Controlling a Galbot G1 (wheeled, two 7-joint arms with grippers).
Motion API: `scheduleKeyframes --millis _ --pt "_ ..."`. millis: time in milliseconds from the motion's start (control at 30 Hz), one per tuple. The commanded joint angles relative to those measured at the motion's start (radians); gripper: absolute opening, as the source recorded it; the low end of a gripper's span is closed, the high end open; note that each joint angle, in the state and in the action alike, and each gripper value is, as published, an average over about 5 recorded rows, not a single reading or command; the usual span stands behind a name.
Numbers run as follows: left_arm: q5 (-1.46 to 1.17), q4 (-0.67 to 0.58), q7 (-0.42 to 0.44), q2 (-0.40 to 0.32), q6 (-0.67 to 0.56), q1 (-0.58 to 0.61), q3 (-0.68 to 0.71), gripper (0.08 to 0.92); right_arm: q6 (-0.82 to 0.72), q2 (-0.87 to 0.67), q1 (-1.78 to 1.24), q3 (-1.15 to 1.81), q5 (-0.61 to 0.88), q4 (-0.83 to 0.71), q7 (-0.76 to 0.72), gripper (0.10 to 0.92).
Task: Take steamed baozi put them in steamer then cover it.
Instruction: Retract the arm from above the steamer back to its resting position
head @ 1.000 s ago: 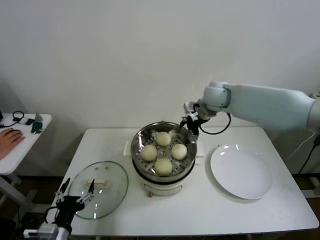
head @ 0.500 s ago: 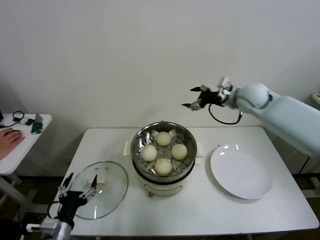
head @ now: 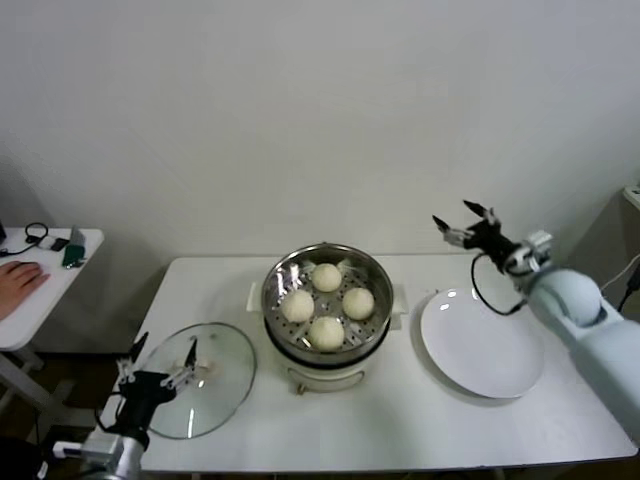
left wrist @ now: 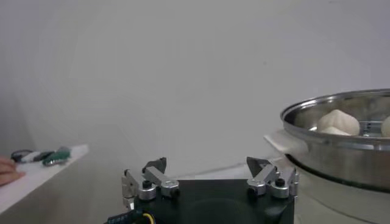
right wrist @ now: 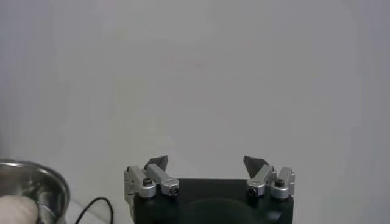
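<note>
Several off-white baozi point(head: 327, 331) lie in the shiny steamer point(head: 268, 292) on its white cooker base point(head: 325, 379) at the table's middle. The clear glass cover point(head: 218, 392) with its cream handle lies flat on the table to the left. My left gripper point(head: 165, 352) is open and empty at the cover's left near edge; in its wrist view point(left wrist: 207, 167) the steamer point(left wrist: 341, 143) and a baozi point(left wrist: 338, 121) show beyond it. My right gripper point(head: 465, 216) is open and empty, raised in the air above the white plate's far side, right of the steamer. It also shows in the right wrist view point(right wrist: 207, 164).
A flat white plate point(head: 482, 342) lies right of the steamer. A small side table point(head: 45, 295) stands far left with a person's hand point(head: 15, 276) and small items on it. A white wall lies behind the table.
My right arm has swung away from the steamer's far rim, up and to the right, and now hangs over the plate. My left gripper has shifted slightly by the cover.
</note>
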Motion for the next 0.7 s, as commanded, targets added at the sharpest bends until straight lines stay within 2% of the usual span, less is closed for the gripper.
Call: scheduleKeyframes --millis 33,167,300,467,700 --pt "0.376 0.025 -0.119 0.05 -0.16 0.023 -0.001 0.823 0.148 0.29 -0.778 0.498 -0.146 0.166 0.058 0.823" --pt "0.734 0.049 -0.292 0.077 -0.247 0.052 -0.013 0.823 0.213 0.388 -0.827 0.474 -0.208 0.141 0.045 0.823" --pt "0.958 0.098 -0.416 0.104 -0.254 0.081 -0.014 0.823 0.254 0.441 -0.834 0.454 -0.238 0.117 0.047 0.823" --pt "1.176 0.233 -0.492 0.104 -0.263 0.059 0.007 0.823 0.283 0.48 -0.826 0.442 -0.251 0.098 0.06 0.823" --pt "1.342 0.42 -0.547 0.057 -0.255 -0.008 0.044 0.823 0.296 0.499 -0.799 0.43 -0.257 0.08 0.076 0.823"
